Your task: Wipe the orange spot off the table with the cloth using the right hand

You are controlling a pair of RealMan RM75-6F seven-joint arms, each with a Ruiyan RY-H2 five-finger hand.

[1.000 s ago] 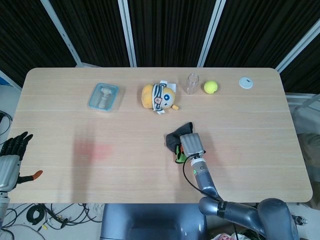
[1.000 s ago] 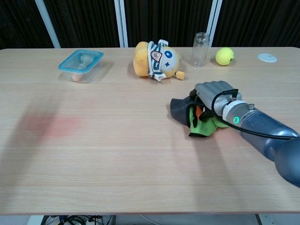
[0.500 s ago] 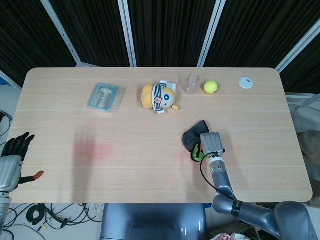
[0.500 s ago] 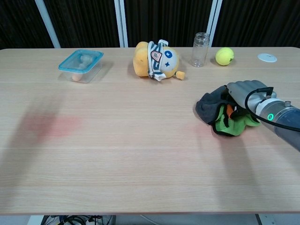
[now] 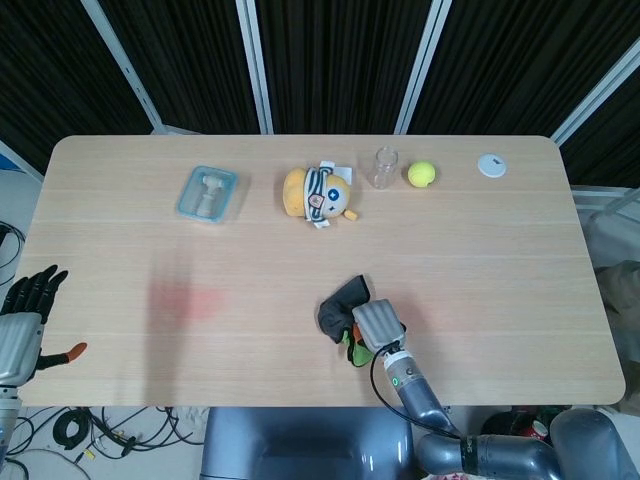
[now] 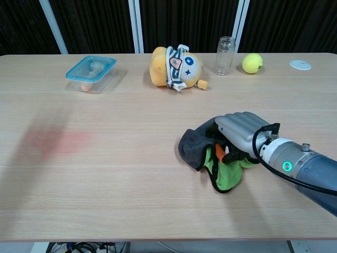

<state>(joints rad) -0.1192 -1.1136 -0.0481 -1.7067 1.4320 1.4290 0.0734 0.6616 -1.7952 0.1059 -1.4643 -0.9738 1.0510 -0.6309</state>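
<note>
Table: your light wooden table [image 5: 520, 250] carried everything.
Spot: the faint orange spot [image 5: 185, 300] lay toward the left edge, well apart from the cloth.
Cloth: the crumpled grey and green cloth [image 6: 202, 153] sat near the front edge, right of middle.
Right hand: your right hand [image 6: 241, 134] gripped the cloth, fingers curled over it.
Left hand: your left hand [image 5: 22, 315] hung off the left edge, fingers spread, holding nothing.
</note>
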